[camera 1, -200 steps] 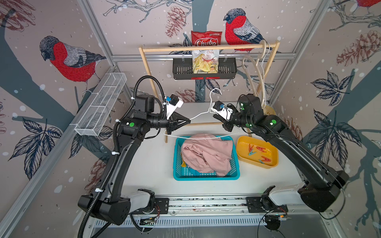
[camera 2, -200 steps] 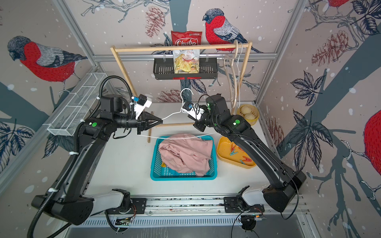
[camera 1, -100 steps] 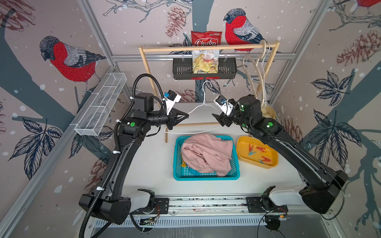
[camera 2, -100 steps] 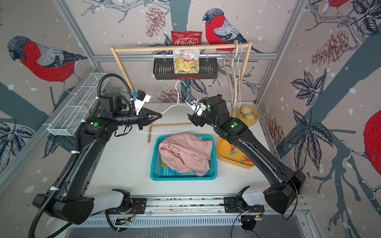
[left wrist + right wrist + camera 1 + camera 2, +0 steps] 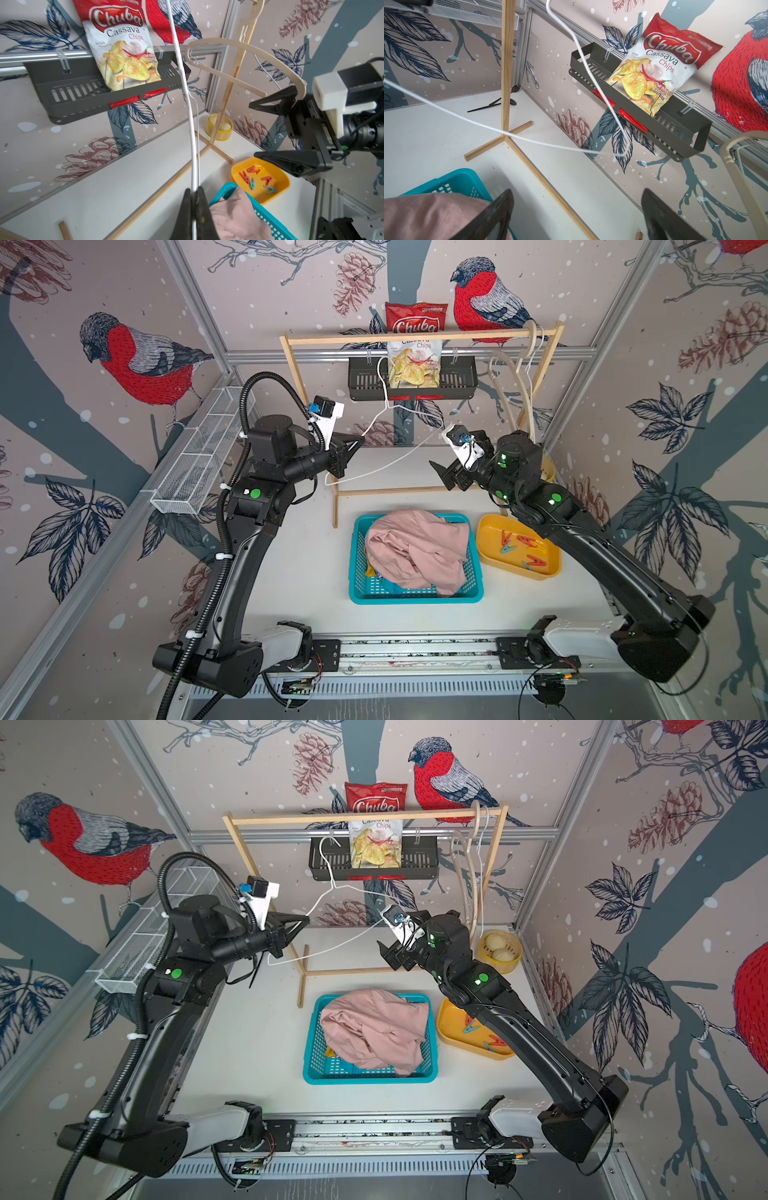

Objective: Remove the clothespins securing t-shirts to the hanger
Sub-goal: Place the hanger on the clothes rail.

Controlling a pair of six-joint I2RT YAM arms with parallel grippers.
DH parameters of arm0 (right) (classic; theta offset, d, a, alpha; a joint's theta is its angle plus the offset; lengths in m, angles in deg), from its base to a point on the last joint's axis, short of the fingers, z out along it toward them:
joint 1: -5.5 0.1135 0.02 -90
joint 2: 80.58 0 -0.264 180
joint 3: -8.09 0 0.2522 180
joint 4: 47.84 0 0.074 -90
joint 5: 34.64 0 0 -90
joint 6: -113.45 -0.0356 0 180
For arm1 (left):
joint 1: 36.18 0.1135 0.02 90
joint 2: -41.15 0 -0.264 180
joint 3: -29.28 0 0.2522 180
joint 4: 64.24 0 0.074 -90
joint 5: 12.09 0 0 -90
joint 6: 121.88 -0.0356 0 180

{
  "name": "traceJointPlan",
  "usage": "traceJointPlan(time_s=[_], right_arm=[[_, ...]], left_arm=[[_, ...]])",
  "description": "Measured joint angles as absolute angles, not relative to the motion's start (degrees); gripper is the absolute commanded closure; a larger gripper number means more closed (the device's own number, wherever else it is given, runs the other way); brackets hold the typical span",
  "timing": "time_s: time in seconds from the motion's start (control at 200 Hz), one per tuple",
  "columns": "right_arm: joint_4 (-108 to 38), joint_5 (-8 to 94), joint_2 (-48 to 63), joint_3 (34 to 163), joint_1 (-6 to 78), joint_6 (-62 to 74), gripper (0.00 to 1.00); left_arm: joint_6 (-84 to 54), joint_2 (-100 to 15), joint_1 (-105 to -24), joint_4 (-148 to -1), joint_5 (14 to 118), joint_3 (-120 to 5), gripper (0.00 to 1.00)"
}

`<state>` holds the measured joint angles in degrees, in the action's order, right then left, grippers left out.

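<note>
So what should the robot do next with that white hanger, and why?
Probably lift the white hanger and hook it over the wooden rail. It is bare, pinched in the shut left gripper; the right gripper is open, off it. Clothespins lie in the yellow tray.

Both top views looked down from high front over whole table [image 5: 311,572], near-identical. Wrist views sat close, both facing the back-wall chips bag [image 5: 122,52] and wooden rack [image 5: 505,68].
</note>
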<state>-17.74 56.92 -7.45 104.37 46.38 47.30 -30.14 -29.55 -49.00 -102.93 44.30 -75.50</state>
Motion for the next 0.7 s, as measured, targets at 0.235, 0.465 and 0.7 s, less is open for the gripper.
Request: traceJointPlan(time_s=[0.235,0.465,0.7], right_arm=[[-18.7,56.2,-10.8,101.4,46.5,45.6,0.05],[-19.3,57.0,-15.1,95.1,46.6,42.4,0.05],[-19.4,60.4,-19.1,89.8,46.6,37.2,0.04]], left_arm=[[-27.8,-30.8,-49.0,-98.1,49.6,-78.5,1.0],[-27.0,-34.9,-49.1,-96.1,50.1,-82.0,1.0],[-27.3,-36.8,-49.1,-96.2,53.2,-81.2,1.0]])
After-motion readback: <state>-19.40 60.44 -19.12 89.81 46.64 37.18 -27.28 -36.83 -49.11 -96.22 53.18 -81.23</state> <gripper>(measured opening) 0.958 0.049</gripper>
